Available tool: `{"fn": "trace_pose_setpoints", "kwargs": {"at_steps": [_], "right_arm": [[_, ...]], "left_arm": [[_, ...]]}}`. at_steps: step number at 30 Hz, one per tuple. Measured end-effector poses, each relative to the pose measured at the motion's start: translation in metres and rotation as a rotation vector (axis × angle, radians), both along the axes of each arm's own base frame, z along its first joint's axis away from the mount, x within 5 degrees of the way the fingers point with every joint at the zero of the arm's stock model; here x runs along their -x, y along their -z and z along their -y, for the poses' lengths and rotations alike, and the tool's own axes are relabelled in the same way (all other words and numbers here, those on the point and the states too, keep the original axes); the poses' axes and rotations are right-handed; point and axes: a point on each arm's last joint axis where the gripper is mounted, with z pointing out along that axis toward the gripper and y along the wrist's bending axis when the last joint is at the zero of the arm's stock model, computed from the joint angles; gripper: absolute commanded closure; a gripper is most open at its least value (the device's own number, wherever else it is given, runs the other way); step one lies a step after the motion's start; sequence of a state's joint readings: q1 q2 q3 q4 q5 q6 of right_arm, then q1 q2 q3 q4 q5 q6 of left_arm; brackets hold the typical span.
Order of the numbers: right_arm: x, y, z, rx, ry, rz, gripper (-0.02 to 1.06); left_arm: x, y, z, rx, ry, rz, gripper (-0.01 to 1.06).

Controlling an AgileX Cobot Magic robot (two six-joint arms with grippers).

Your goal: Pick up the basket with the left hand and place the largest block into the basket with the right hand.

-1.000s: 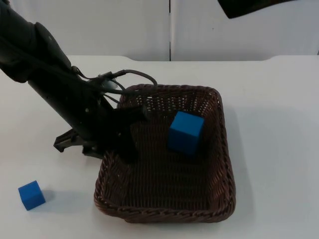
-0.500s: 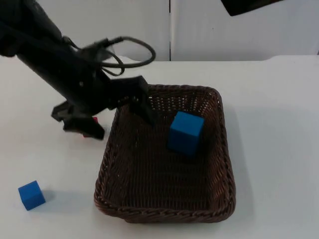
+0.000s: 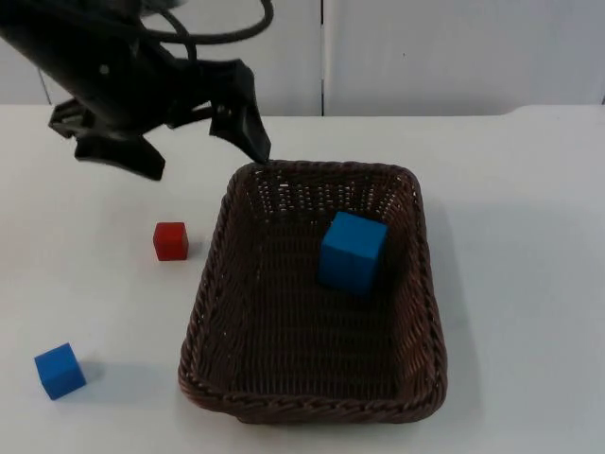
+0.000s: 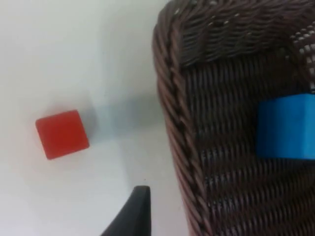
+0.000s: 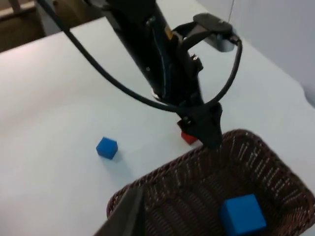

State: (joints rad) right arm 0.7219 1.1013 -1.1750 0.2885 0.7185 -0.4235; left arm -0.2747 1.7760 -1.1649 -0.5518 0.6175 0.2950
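White table point(image 3: 529, 236) holds the basket point(image 3: 312, 402) with the big blue block point(image 3: 352, 251) inside — left gripper point(image 3: 203, 147), fingers spread, hovers above its rim; the basket looks done with, so retreat seems next. Right gripper's fingers — cannot tell.

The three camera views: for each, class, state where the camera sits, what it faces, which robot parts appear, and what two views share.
Top view: fixed above the table, looking down and forward at the wicker basket; the left gripper, open, hangs beyond the basket's far left corner.
Left wrist view: on the left arm, looking down at the basket rim, the red block and one black fingertip.
Right wrist view: on the right arm, raised, facing the left arm and the small blue block.
Shared: the large blue block inside the basket.
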Motion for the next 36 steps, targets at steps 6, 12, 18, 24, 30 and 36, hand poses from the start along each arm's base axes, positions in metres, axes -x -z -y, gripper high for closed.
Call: {"fn": "trace_pose_setpoints", "kwargs": {"at_steps": [6, 12, 18, 24, 30, 36], "right_arm": [[0.015, -0.015, 0.017, -0.045, 0.035, 0.047, -0.01], [0.034, -0.012, 0.038, -0.085, 0.089, 0.063, -0.01], [0.061, 0.011, 0.063, -0.117, 0.124, 0.041, -0.01], [0.085, 0.027, 0.085, -0.167, 0.139, 0.042, -0.01], [0.118, 0.043, 0.113, -0.232, 0.141, 0.082, -0.01], [0.147, 0.058, 0.138, -0.264, 0.133, 0.097, -0.01]], "left_arm": [[0.023, -0.023, -0.007, 0.005, 0.005, 0.052, 0.0], [0.067, -0.037, -0.013, 0.007, 0.021, 0.108, 0.0], [0.115, -0.06, -0.026, 0.022, 0.046, 0.217, 0.0], [0.151, -0.077, -0.039, 0.024, 0.064, 0.323, 0.0], [0.197, -0.096, -0.054, 0.043, 0.075, 0.472, 0.0], [0.239, -0.11, -0.068, 0.055, 0.088, 0.626, 0.0]]}}
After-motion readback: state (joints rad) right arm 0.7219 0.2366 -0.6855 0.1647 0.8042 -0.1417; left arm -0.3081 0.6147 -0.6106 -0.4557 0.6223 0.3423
